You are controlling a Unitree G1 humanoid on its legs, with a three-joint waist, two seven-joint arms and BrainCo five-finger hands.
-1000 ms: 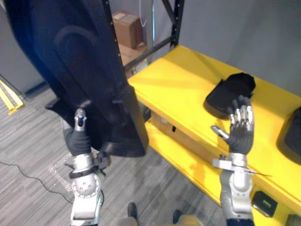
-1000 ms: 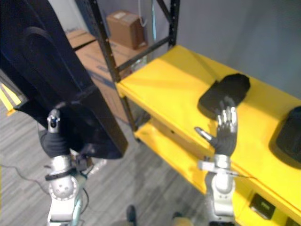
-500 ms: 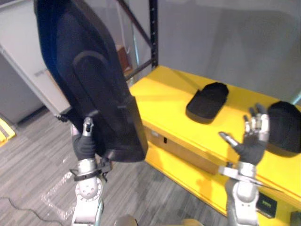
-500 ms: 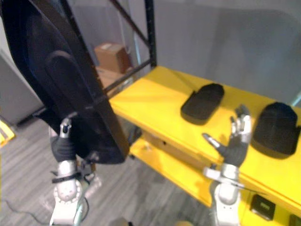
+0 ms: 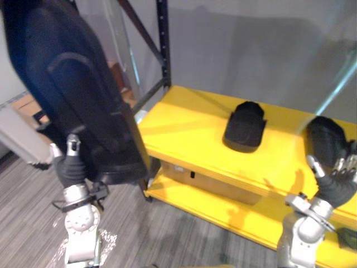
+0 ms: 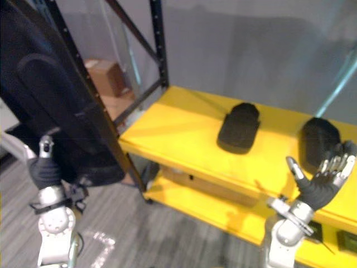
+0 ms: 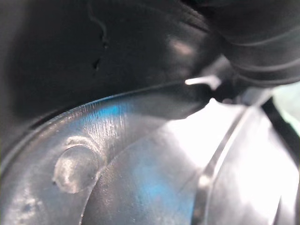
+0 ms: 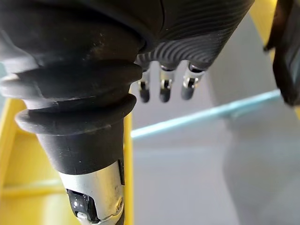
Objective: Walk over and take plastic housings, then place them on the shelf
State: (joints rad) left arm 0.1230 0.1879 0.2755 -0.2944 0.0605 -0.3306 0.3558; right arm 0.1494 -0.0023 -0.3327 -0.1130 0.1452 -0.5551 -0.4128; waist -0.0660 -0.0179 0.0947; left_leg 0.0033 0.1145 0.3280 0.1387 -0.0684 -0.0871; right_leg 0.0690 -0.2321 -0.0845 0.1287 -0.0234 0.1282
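Black plastic: in the left eye view a large housing (image 5: 72, 95) is being gripped upright by the left hand (image 5: 70, 167), not yet placed on the yellow shelf (image 5: 184, 117) (two smaller housings (image 5: 244, 127) lying there). In the right wrist view, the right hand (image 8: 201, 28) is being shown with fingers (image 8: 161, 86) released.

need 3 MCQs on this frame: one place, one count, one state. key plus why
1. Where is the large black housing relative to the yellow shelf?
A) on its top board
B) held up by the left hand, off its left end
C) on its lower board

2. How many small black housings lie on the top board?
A) one
B) two
C) four

3. The right hand is:
A) open, empty
B) shut on a small housing
C) shut, empty

Key: 1 B, the thumb presses on the raised housing; 2 B, one mid-board, another further right; 3 A, fingers straight and spread, nothing in them.
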